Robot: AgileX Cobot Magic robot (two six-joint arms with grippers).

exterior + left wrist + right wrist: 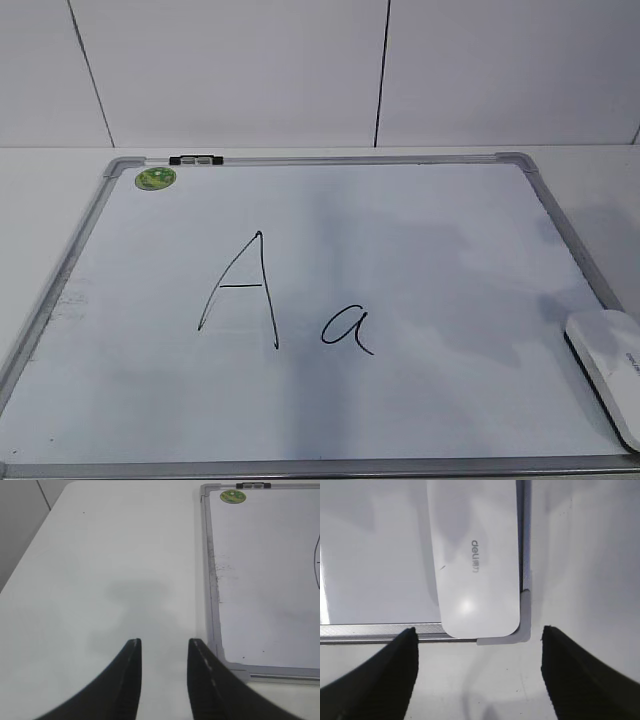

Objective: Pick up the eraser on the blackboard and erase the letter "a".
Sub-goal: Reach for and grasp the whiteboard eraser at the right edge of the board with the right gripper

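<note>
The blackboard (100,215) is a white board in a silver frame, flat on the table. The small cursive letter "a" (347,328) is drawn right of a tall capital "A" (240,292). The white eraser (610,368) lies on the board's near right corner; in the right wrist view it (477,560) sits just ahead of my right gripper (479,632), which is open, empty and above the table off the board's corner (522,630). My left gripper (164,642) is open and empty over bare table left of the board (212,580). Neither gripper shows in the exterior view.
A round green magnet (156,178) and a black-and-silver clip (196,160) sit at the board's far left corner; the magnet also shows in the left wrist view (232,496). A white wall stands behind the table. The board's left edge (30,545) is near my left gripper.
</note>
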